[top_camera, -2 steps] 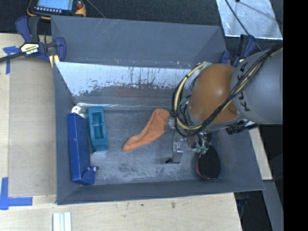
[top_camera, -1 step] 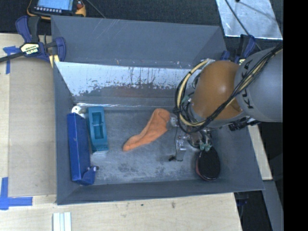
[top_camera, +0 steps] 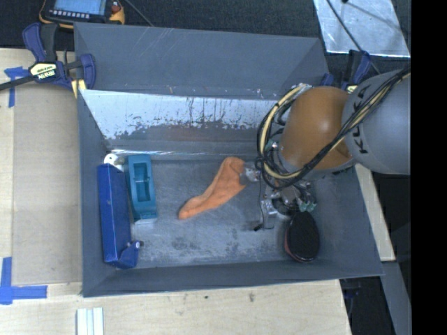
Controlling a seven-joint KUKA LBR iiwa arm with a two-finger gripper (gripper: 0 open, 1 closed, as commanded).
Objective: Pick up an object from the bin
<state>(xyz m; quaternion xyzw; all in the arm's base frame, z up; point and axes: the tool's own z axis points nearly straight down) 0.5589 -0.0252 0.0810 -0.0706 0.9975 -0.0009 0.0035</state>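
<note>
1. Closest to the lens is the brown-orange cover on my wrist, high over the right side of the grey bin, with yellow and black cables looped round its left edge.
2. Below the cover, my hand hangs low over the bin floor, right of the middle. I cannot tell whether it is spread or pressed together, and I see nothing in it.
3. Just left of my hand lies an orange soft thing, long and slightly curved, flat on the floor near the middle of the bin.
4. Its long axis runs on a slant from lower left to upper right. The narrow tip points to the lower left, towards the front wall. The broader end points to the upper right and reaches close to the metal parts above my hand.
5. Just right of my hand and a little nearer the front wall lies a black oval thing with a reddish rim. Its long axis runs roughly from back to front, and it sits in the front right corner.
6. My hand is between these two, over bare floor rather than over either.
7. Well apart, along the left wall, lies a long dark blue bar, lengthways from back to front.
8. A shorter teal block lies just beside the bar on its right, parallel to it.
9. A small white piece sits at the bar's far end.
</note>
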